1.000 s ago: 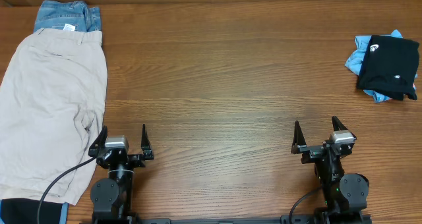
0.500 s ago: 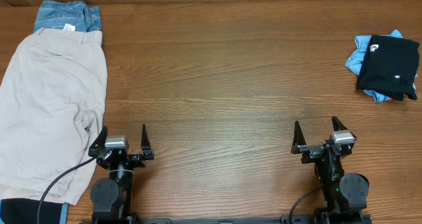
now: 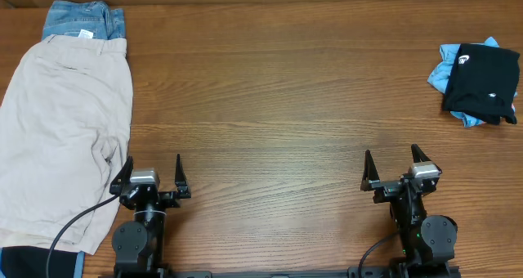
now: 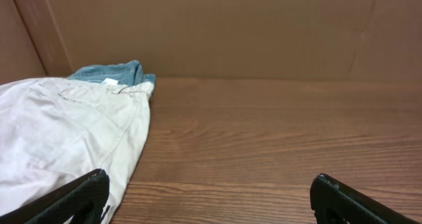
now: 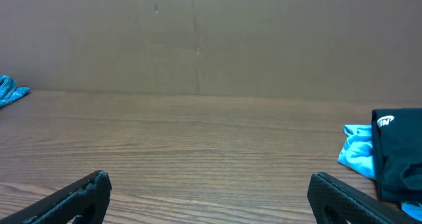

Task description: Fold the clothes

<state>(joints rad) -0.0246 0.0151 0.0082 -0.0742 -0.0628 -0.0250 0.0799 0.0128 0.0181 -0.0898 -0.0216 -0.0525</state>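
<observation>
Across the wooden table (image 3: 278,90), the beige shorts (image 3: 61,139) sprawled at the far left over blue denim (image 3: 82,20), so a pinch there could have lifted both layers together. Smaller, at the far right, the black T-shirt (image 3: 484,82) lay bunched on a light-blue tee (image 3: 445,69); grabbing it might have dragged the tee along or caught only a loose fold. Both the left gripper (image 3: 153,165) and right gripper (image 3: 391,157) sat at the near edge, jaws spread wide and empty, only the right one well apart from either pile.

One beige shorts (image 3: 65,131), one blue denim piece (image 3: 82,20), one black T-shirt (image 3: 486,82), one light-blue tee (image 3: 441,75).
</observation>
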